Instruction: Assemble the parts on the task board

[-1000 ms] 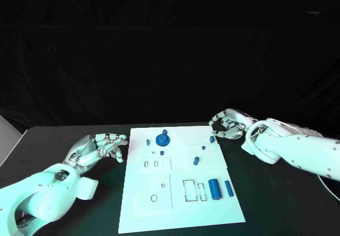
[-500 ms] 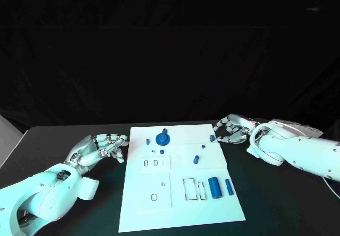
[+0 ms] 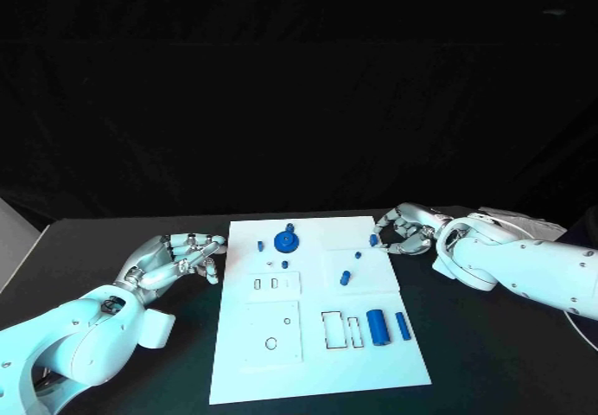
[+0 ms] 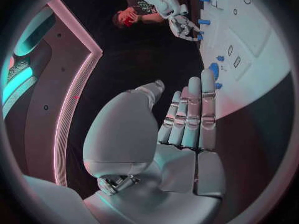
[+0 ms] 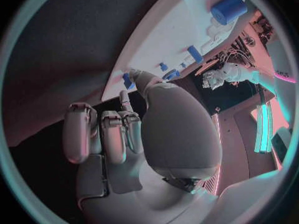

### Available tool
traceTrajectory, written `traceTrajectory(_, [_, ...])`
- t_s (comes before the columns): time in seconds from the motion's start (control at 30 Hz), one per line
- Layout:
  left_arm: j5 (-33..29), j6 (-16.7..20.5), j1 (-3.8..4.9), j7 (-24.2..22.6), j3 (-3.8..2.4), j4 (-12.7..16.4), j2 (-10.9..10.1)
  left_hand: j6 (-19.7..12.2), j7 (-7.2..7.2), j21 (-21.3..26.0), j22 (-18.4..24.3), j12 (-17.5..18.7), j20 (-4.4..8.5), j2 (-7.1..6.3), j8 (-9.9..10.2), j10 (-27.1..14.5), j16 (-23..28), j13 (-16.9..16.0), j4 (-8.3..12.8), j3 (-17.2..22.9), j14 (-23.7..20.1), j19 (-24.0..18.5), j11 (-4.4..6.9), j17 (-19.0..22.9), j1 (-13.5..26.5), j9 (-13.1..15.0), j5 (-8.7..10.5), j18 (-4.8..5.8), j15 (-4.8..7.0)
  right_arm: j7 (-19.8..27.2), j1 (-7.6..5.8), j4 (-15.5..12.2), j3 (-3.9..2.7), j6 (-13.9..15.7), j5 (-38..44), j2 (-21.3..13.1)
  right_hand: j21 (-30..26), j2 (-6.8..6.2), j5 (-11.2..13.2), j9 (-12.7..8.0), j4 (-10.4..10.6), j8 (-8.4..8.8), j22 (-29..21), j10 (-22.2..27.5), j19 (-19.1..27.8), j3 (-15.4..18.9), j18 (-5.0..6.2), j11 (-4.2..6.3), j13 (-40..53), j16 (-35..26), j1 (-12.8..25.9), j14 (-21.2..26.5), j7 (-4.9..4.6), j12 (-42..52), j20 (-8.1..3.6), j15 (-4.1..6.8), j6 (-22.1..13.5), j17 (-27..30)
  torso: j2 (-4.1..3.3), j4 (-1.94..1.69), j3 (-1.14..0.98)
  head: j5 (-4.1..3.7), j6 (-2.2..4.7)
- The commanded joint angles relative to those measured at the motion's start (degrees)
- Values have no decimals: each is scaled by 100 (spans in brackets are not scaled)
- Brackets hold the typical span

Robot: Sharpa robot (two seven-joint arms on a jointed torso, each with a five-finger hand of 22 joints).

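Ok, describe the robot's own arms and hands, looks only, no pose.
Both arms are clad in smooth, rounded white shells. The left arm has a bulbous forearm and a boxy white block near the wrist. The right arm has a thin pale cable along its outer edge. The left hand and right hand are silver metal, with segmented fingers and dark gaps at the joints. No markings can be made out.

The left hand point(image 3: 174, 262) was held raised at the end of its white arm, palm turned up a little, fingers point(image 4: 190, 115) stretched out side by side and the thumb standing apart, nothing in its hold. The right hand point(image 3: 405, 229) sat at the end of its own bent arm, fingers point(image 5: 102, 134) curled loosely inward toward the thumb. Whether its fingertips pinched anything could not be told.
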State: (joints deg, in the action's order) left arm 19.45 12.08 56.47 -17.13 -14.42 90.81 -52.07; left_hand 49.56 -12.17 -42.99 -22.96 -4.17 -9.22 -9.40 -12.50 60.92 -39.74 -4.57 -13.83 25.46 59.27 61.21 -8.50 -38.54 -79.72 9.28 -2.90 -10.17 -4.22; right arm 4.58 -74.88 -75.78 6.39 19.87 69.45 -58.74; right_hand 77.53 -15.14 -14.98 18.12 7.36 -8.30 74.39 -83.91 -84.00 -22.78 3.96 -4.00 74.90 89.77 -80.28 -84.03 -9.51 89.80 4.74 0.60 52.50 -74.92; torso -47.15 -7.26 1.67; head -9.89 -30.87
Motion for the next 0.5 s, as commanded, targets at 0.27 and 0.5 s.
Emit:
traceTrajectory(0.27, [24,-100,-4,-41,-5,4,5,0,12,-23,-5,-1,-3,-13,-17,7,-35,0,30,12,-22,-34,5,-8,43,4,-16,-29,-3,-55,23,74,-1,-33,76,124,33,75,5,-3,68,16,21,-609,-250,61,-68,-55,1510,23,126,-597,1,20,38,-46,2,-1508,6,1,4,14,-42])
traceTrajectory(0.5, [24,-102,-5,-37,-5,2,-4,-3,10,-34,-11,4,-4,-11,-16,-2,-37,2,29,12,-24,-43,3,-7,44,4,-16,-28,-4,-65,46,99,-1,12,73,163,46,145,-64,4,108,-2,39,-609,-255,49,-70,-51,1510,23,147,-597,6,20,41,-43,53,-1508,10,5,3,24,-55])
